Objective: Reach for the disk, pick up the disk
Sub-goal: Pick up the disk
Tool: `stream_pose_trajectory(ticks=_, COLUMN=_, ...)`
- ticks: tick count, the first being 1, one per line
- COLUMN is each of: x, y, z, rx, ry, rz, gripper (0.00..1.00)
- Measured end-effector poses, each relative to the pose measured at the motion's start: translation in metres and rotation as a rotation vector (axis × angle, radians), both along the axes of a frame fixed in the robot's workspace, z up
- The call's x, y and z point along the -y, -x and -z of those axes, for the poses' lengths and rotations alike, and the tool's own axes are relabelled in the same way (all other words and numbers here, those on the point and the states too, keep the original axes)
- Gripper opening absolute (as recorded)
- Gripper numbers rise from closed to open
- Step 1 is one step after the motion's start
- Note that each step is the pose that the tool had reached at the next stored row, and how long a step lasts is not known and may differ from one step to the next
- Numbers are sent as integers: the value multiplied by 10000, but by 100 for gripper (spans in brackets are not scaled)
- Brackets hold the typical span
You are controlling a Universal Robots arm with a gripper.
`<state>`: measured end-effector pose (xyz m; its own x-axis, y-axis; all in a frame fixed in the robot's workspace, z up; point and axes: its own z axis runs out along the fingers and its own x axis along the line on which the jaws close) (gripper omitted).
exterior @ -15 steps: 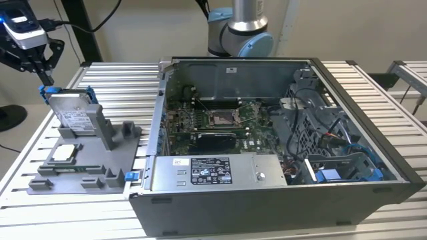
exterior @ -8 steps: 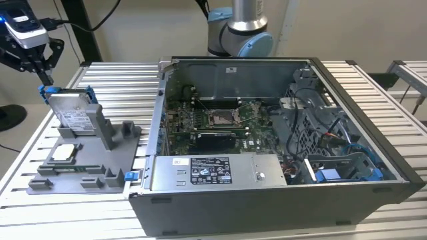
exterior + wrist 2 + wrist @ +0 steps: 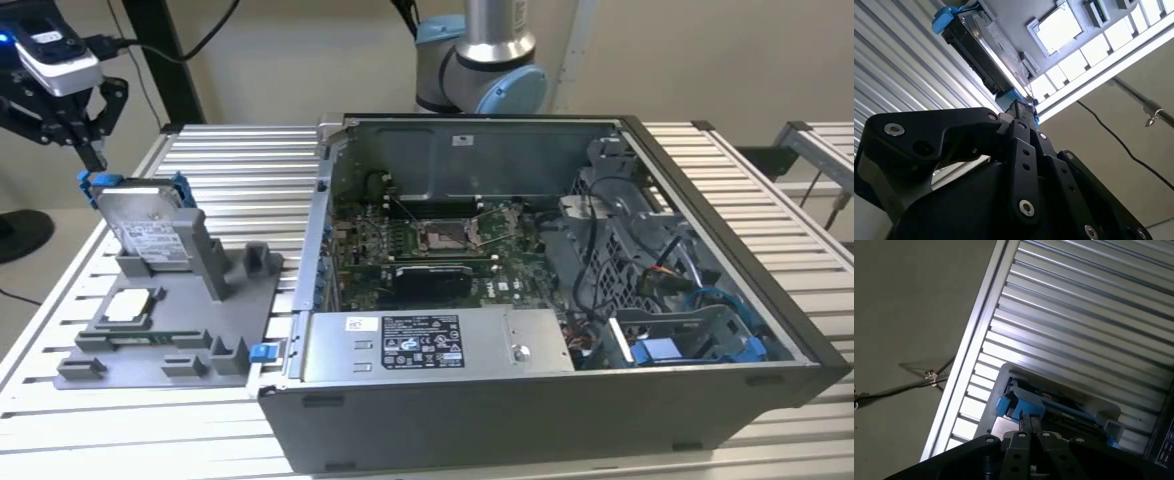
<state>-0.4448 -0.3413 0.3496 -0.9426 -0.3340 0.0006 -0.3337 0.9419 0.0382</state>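
Slatted aluminium table [image 3: 227,160] under pale walls. Towards the exterior view's left, a grey fixture tray [image 3: 214,320]. In the tray's rear slot stands the disk [image 3: 150,232], on edge and leaning back slightly, label to the camera, blue side rails [image 3: 180,190] at both upper corners.

Directly above the corner on the exterior view's left, the gripper [image 3: 91,158], pointed straight down from a wrist held high, off the arm base [image 3: 481,60] behind the computer case [image 3: 534,420]. Jaws drawn nearly together, tips at the blue rail in both wrist views [image 3: 1023,107] [image 3: 1029,416]. Contact with the rail impossible to tell.

Flat in the tray in front of the disk, and apart from it, a pale processor chip [image 3: 127,305]. Bare slats behind the tray, with the table edge near on the exterior view's left. Case wall just beside the tray on the exterior view's right.
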Motion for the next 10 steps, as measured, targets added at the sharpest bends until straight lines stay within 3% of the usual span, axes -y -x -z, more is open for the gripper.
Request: stream_pose_trajectory(ticks=10, x=0, y=0, z=0, rx=0, ry=0, rz=-796, gripper=0)
